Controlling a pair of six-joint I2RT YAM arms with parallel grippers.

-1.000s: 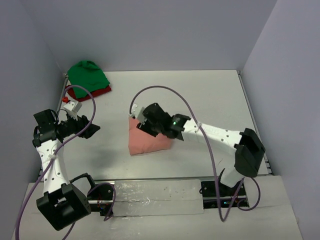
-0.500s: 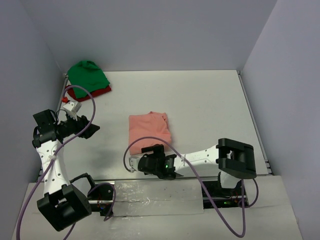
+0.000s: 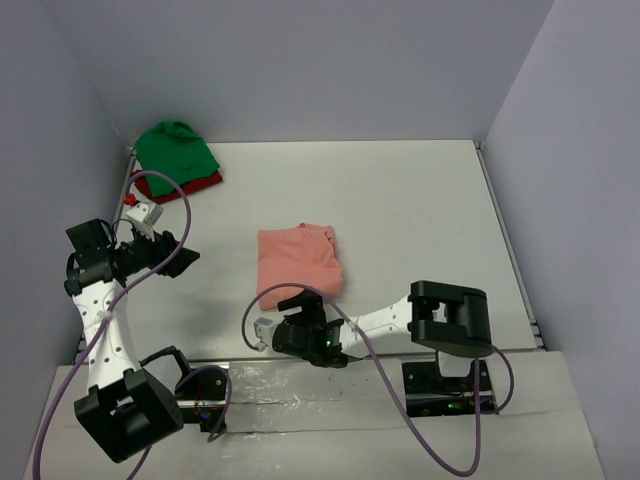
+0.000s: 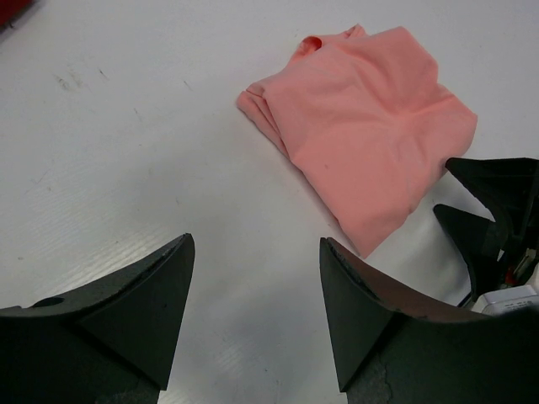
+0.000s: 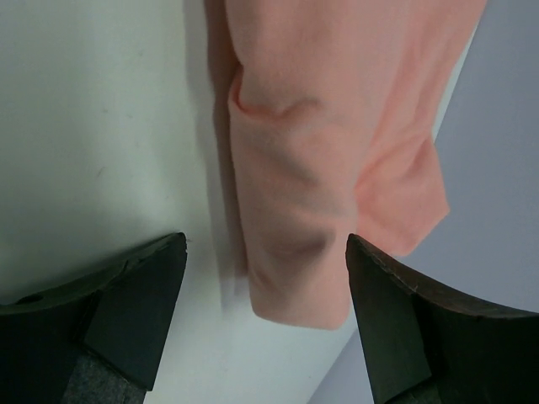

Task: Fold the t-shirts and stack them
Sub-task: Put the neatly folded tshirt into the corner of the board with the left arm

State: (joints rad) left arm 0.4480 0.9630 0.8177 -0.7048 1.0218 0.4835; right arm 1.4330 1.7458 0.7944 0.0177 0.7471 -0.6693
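The salmon-pink t-shirt [image 3: 298, 263] lies folded into a rough rectangle on the white table [image 3: 420, 200], a little left of centre in the top view, and neither arm has hold of it. The right gripper [image 3: 303, 305] sits just below the shirt's lower edge, near the bottom of that frame, its arm bent back low along the table's near edge. In its own wrist view the two dark fingers [image 5: 139, 295] stand wide apart, released, with the creased pink cloth lying in the gap between them (whether a finger touches the cloth I cannot tell). The left gripper [image 3: 185, 257] hangs at the left of the top view, well apart from the shirt, likewise spread wide with only bare table between its fingers [image 4: 143, 295]. The green t-shirt [image 3: 176, 148] rests bunched on the dark red t-shirt [image 3: 205, 183] in the table's upper left corner.
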